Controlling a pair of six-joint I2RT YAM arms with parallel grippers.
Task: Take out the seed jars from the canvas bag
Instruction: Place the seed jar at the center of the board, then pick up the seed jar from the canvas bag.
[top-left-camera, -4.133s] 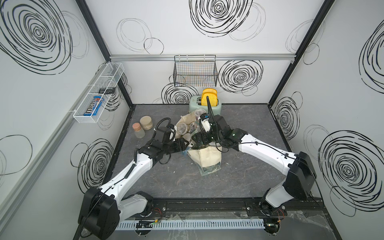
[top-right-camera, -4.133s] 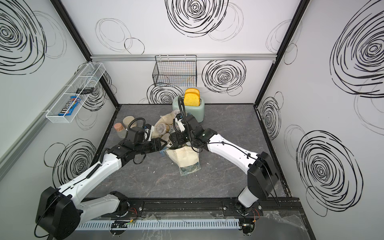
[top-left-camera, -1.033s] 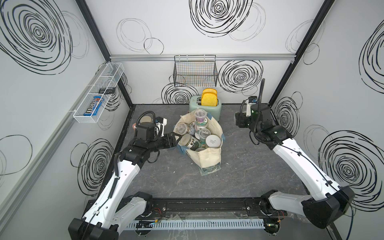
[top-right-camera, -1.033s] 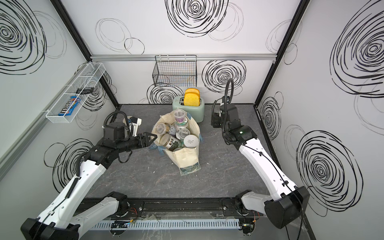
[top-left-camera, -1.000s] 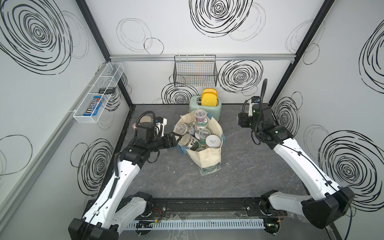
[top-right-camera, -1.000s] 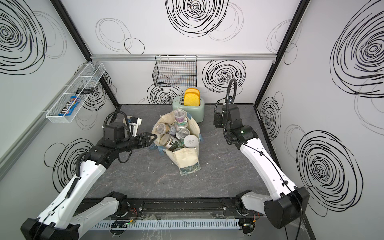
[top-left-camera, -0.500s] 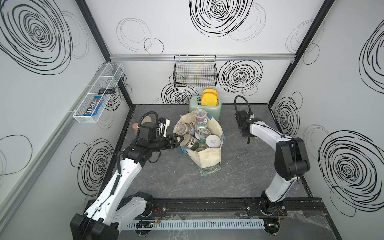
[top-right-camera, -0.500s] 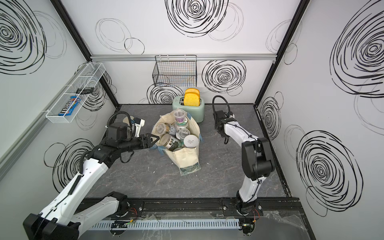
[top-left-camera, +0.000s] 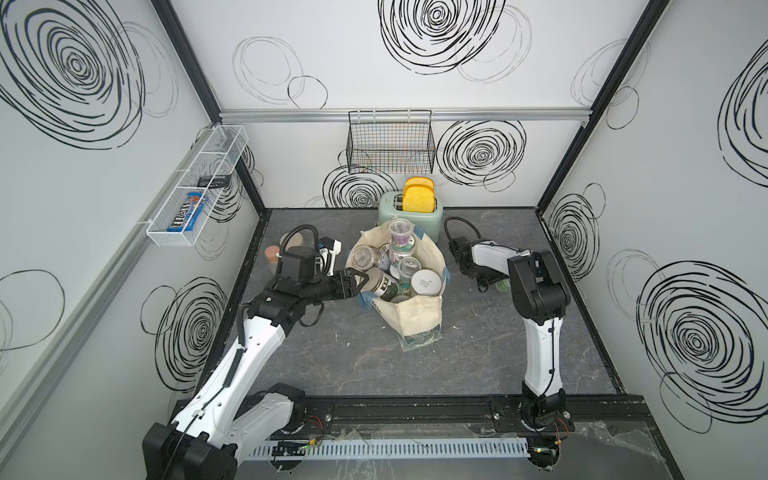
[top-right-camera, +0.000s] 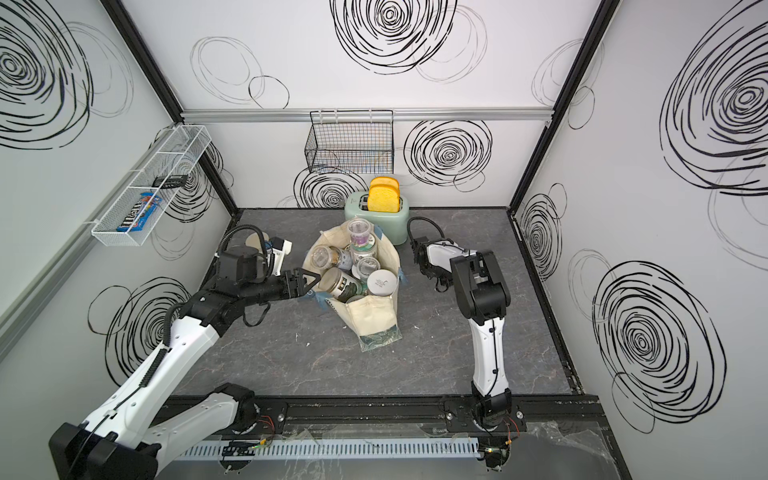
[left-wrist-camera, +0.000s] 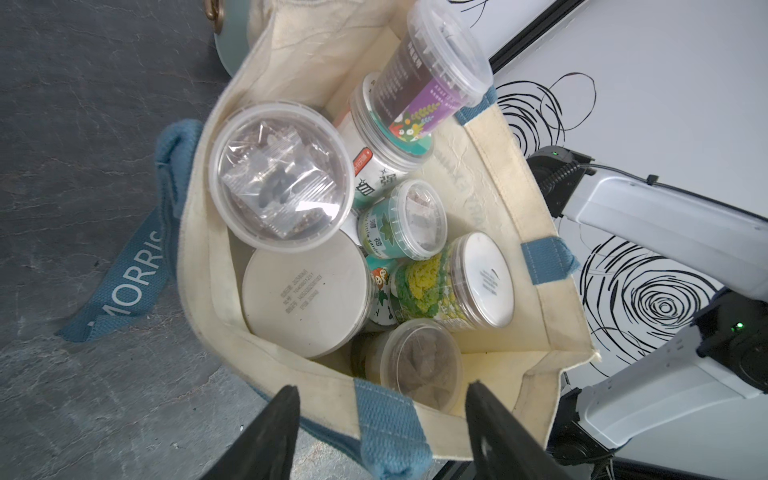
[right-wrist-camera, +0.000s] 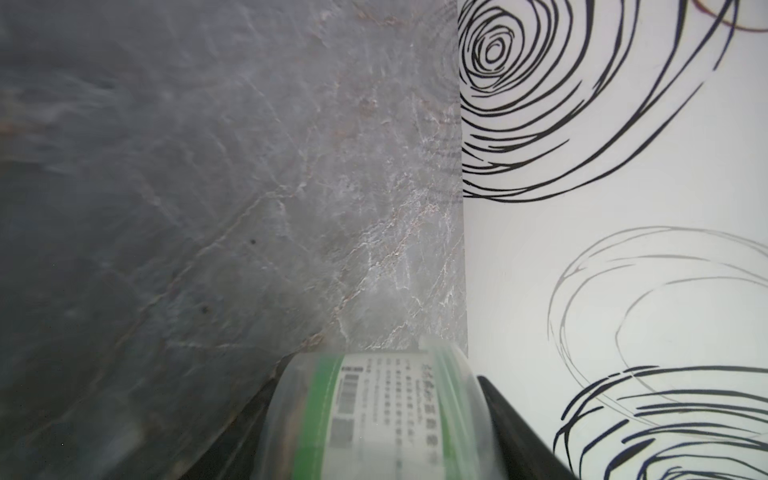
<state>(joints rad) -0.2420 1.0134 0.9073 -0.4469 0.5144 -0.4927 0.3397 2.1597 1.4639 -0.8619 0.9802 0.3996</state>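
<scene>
The cream canvas bag (top-left-camera: 417, 318) stands open mid-table, its blue handles (left-wrist-camera: 133, 274) hanging down. Several seed jars (top-left-camera: 401, 266) fill it: a wide clear-lidded tub (left-wrist-camera: 278, 174), a purple-labelled cup (left-wrist-camera: 432, 75) and a white-lidded jar (left-wrist-camera: 486, 278) among them. My left gripper (left-wrist-camera: 382, 399) is open, its fingers straddling the bag's near rim and one handle. It sits at the bag's left side (top-left-camera: 357, 282). To the right of the bag, low over the table, my right gripper (right-wrist-camera: 376, 382) is shut on a green-labelled seed jar (right-wrist-camera: 374, 419), which shows in a top view as a green patch (top-left-camera: 504, 285).
A mint-green toaster (top-left-camera: 409, 212) holding yellow toast stands right behind the bag. A tan-lidded jar (top-left-camera: 291, 241) and a pinkish-lidded jar (top-left-camera: 272, 252) sit at the back left. A wire basket (top-left-camera: 390, 141) hangs on the back wall, a white wire shelf (top-left-camera: 195, 183) on the left wall.
The right arm has swung down from high at the back right to the table beside the bag. The left gripper has edged closer to the bag's rim.
</scene>
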